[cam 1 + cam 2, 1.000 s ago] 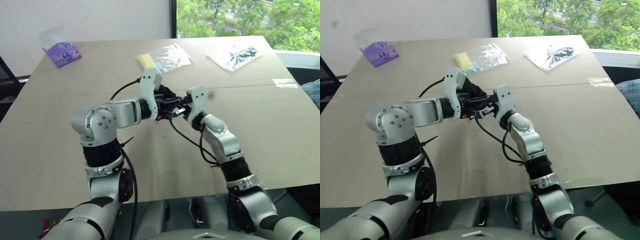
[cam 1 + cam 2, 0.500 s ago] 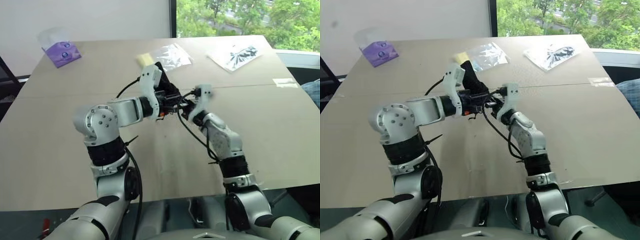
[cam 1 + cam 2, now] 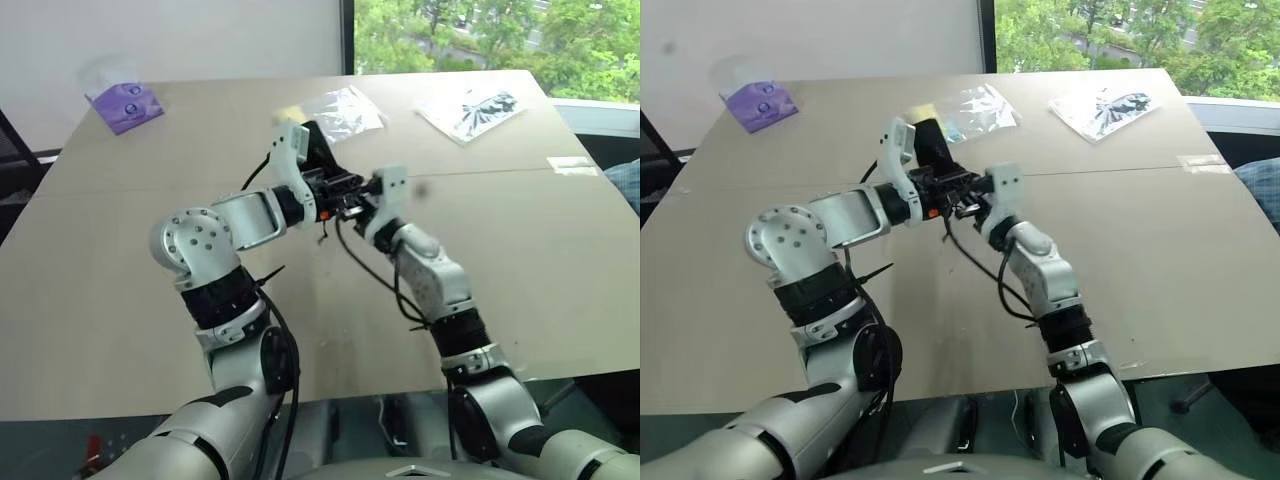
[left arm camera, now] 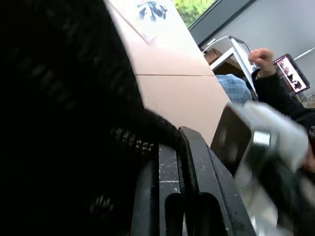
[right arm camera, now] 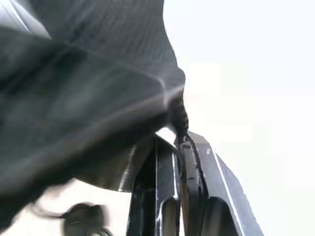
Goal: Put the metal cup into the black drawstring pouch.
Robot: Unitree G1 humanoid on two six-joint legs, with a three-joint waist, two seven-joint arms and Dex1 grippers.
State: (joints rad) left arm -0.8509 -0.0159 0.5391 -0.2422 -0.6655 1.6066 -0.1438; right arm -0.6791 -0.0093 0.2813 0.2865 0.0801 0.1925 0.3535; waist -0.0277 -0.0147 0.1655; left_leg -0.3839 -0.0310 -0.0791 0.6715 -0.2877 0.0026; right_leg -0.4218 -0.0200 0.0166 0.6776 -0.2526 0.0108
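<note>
Both arms are up over the middle of the table (image 3: 120,300), meeting in front of the robot, and the pouch (image 3: 932,140) is held between them, off the surface. The left gripper (image 3: 335,188) has its fingers pressed together on the black fabric; in the left wrist view the pouch (image 4: 64,113) bulges right against those closed fingers (image 4: 197,187), with the weave of the cloth pinched at the tips. The right gripper (image 3: 362,200) comes in from the other side and sits right up against the left one, and its fingers (image 5: 189,196) are squeezed together too, nipping an edge of the pouch along with a bit of thin cord that runs down beside them. The bulk of the bag sticks up above the left wrist as a dark lump. Can't see the cup (image 5: 113,172) in the head views; in the right wrist view there's a curved shiny grey surface tucked under the black fabric that might be it, so it looks like it's at the bag, but I can't tell how far in. Farther back on the table are a clear bag with a yellow thing (image 3: 965,108), another clear bag with a dark print (image 3: 470,110) toward the right, and a purple packet (image 3: 125,103) at the far left corner. A white label (image 3: 570,165) lies near the right edge.
</note>
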